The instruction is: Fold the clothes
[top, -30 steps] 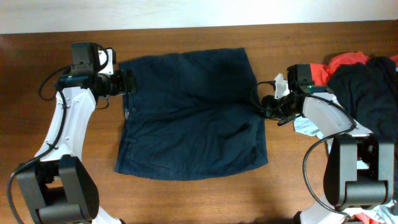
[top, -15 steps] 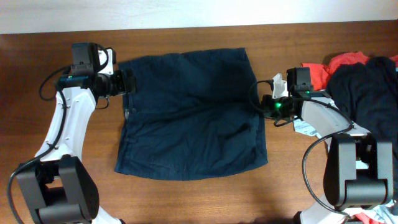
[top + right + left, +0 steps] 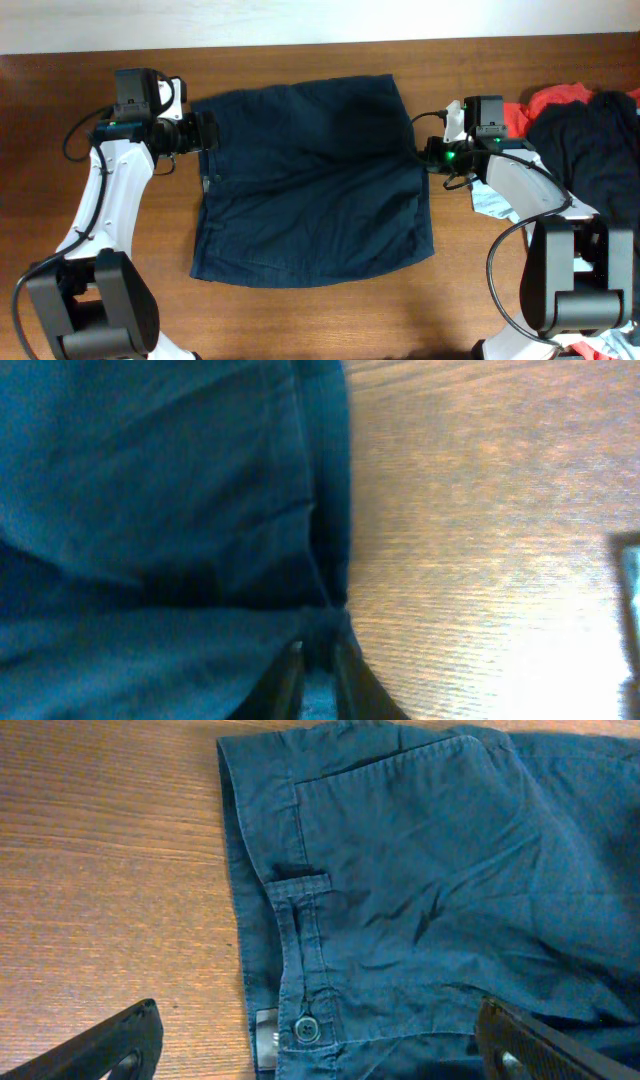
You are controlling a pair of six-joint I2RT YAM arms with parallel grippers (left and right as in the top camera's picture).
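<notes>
From overhead, the navy shorts (image 3: 310, 190) lie spread flat in the middle of the bench (image 3: 330, 320), waistband to the left and leg hems to the right, so each arm can reach one end. The left tool (image 3: 205, 132) hangs at the waistband's upper corner. The right tool (image 3: 428, 158) sits at the hem edge opposite. A heap of other garments, one dark (image 3: 590, 140) and one red (image 3: 560, 98), is parked at the far right, clear of the work.

On the left wrist, the tool's fingers (image 3: 115, 1042) stand wide apart over the waistband, holding nothing. The button (image 3: 307, 1028) and a belt loop (image 3: 300, 885) lie just ahead of them, probably the intended grip point.

On the right wrist, the tool (image 3: 318, 660) is nearly closed, nipping a puckered bit of the hem where cloth meets bare wood (image 3: 480, 540). This looks like an anchor for lifting that side over.
</notes>
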